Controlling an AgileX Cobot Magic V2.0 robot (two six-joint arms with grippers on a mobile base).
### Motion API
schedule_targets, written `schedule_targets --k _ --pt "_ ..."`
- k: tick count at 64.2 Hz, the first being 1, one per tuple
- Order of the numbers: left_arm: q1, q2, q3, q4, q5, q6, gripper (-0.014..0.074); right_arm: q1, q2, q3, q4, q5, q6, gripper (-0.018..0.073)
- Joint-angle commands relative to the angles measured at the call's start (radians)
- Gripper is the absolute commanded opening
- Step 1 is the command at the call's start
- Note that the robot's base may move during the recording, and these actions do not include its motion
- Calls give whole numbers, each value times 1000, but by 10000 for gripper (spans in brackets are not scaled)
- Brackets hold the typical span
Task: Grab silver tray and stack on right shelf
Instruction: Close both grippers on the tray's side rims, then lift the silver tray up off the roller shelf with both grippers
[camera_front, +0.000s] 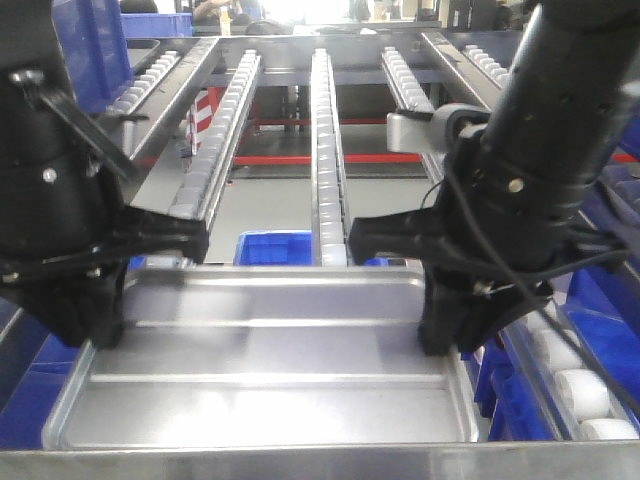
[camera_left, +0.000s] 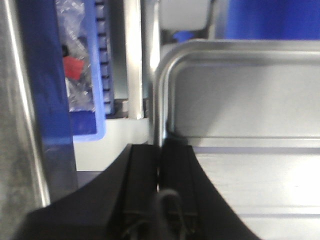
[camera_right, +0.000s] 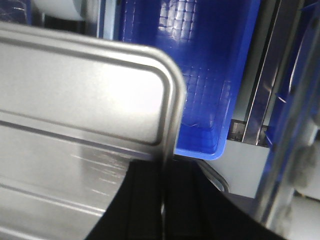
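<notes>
Your left gripper (camera_front: 95, 322) is clenched on the left short rim of the silver tray (camera_front: 270, 350). Your right gripper (camera_front: 455, 330) grips the opposite short rim the same way. In the left wrist view the black fingers (camera_left: 142, 187) sit one on each side of the thin metal edge, close to a rounded corner.

A blue crate (camera_left: 82, 75) in the upper left of the left wrist view holds clear plastic bags, one with a red piece inside. In the right wrist view a blue bin (camera_right: 200, 75) lies just past the tray's corner, its grid-moulded floor showing. In the middle of the front view a blue tub (camera_front: 275, 248) sits beyond the tray's far edge, and you cannot see what is in it.

The tray fills the lower half of the front view, floor up. Its long axis runs left to right across the frame, and both raised ridges follow that line. The near long edge lies just behind a brushed-steel bar (camera_front: 320, 465) along the bottom edge. Roller rails (camera_front: 325, 150) run away toward the top of the frame, square to the tray's length. Larger white rollers (camera_front: 580, 392) show at lower right.
</notes>
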Motion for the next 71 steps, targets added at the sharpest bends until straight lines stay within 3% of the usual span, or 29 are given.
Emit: schedule_targets --k 1,13,23,37,71 --pt "-9 -91 -41 3 -32 -4 -93 -1 -101 -25 -19 -15 -20 56" --pt "-15 -152 -127 36 66 -4 -93 -1 -192 -80 -66 85 -20 56" --pt "-76 -173 -219 108 189 -4 -93 -1 -257 -164 -106 173 -14 56" --pt "-130 -212 -291 101 199 -10 -93 -1 -333 -184 -107 223 -11 56" --pt "-131 -223 -299 105 216 -10 -93 -1 -367 -184 -110 235 -11 56"
